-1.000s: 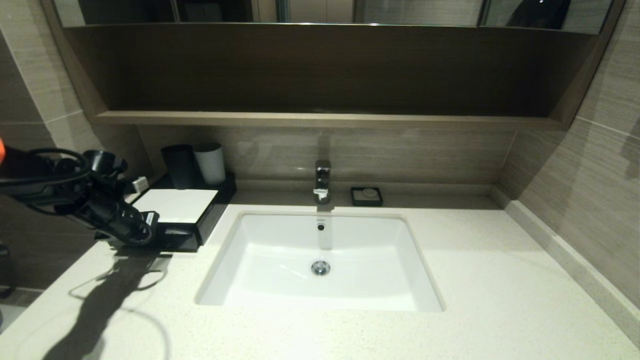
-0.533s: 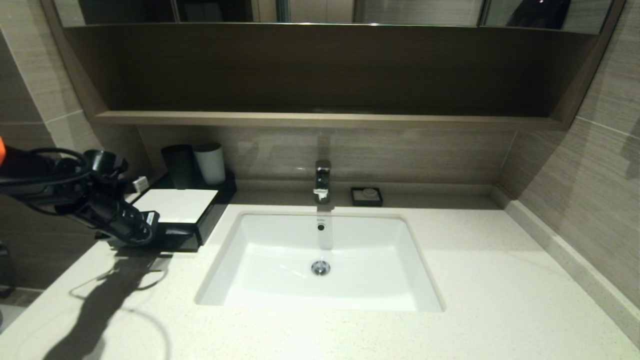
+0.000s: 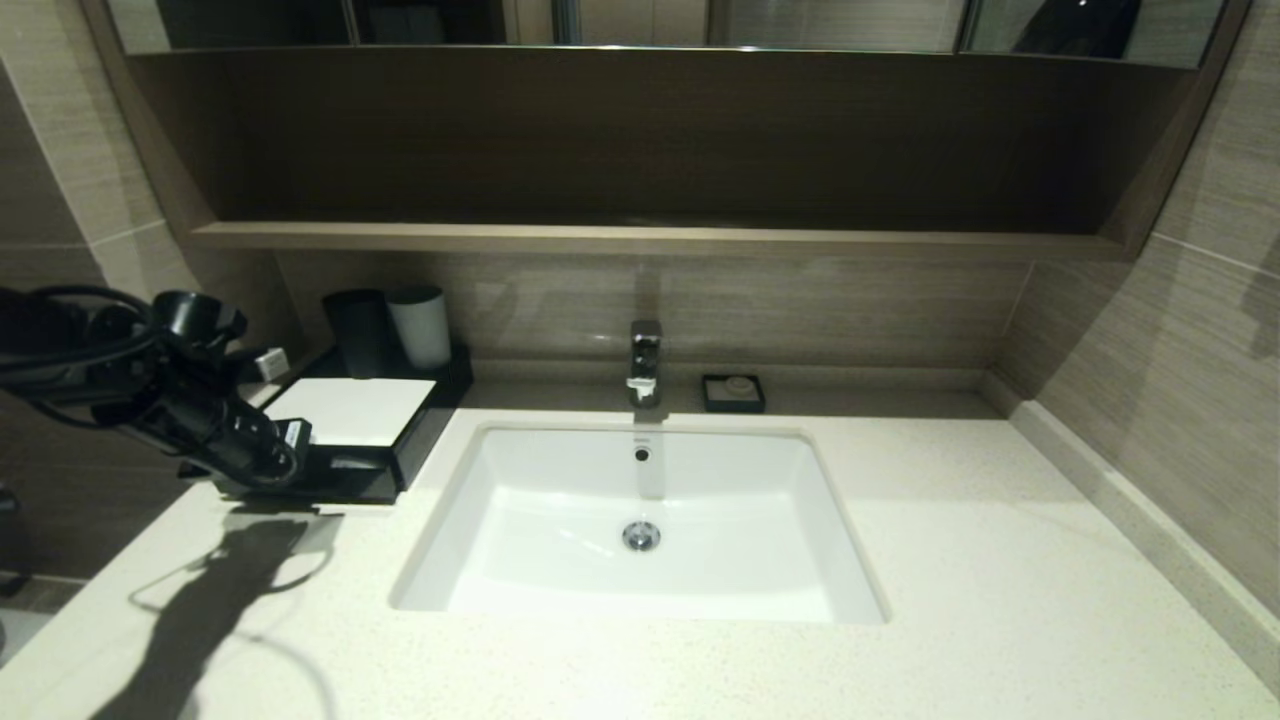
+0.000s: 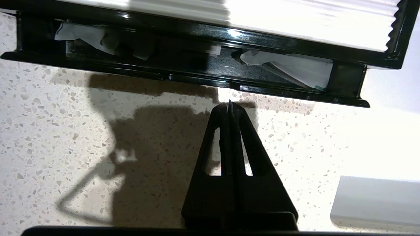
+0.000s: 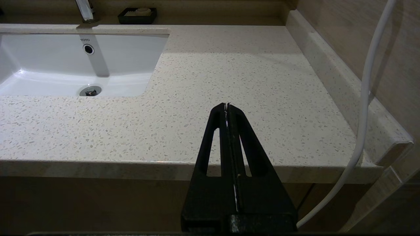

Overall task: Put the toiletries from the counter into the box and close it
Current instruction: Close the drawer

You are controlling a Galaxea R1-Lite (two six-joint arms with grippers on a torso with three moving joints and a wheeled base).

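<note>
A: Closing step, by the look of it. Left pincer (image 4: 229,105) shut tight, gripping nothing, tips just short of the drawer (image 4: 183,77) front, a sliver of worktop (image 4: 65,131) between.

B: And the toiletries (image 4: 288,67)?

A: Already in the drawer: white wrappers visible through the slot in the wrist view, one bunch toward the upper left of that frame, another toward the upper right with a hint of green at its end. None seen loose on the worktop in the head view.

B: Box (image 3: 350,412) itself?

A: Middle left of the head frame, white panel on top, just in front of the two cups (image 3: 390,328), left of the sink (image 3: 640,520). Drawer not fully home; a dark lip sticks out toward the arm.

B: Next move, then?

A: Probably a straight push with the closed tips against the drawer front, near its middle, level with the lip, not over it. Worth pressing evenly, so as not to skew the drawer or shove the whole box back into the cups. A wrapper corner poking up could catch on the edge; hard to tell from here.

B: Right pincer (image 5: 227,105)?

A: Parked, also pressed shut and empty, hanging off the front edge of the worktop, right of the sink.
</note>
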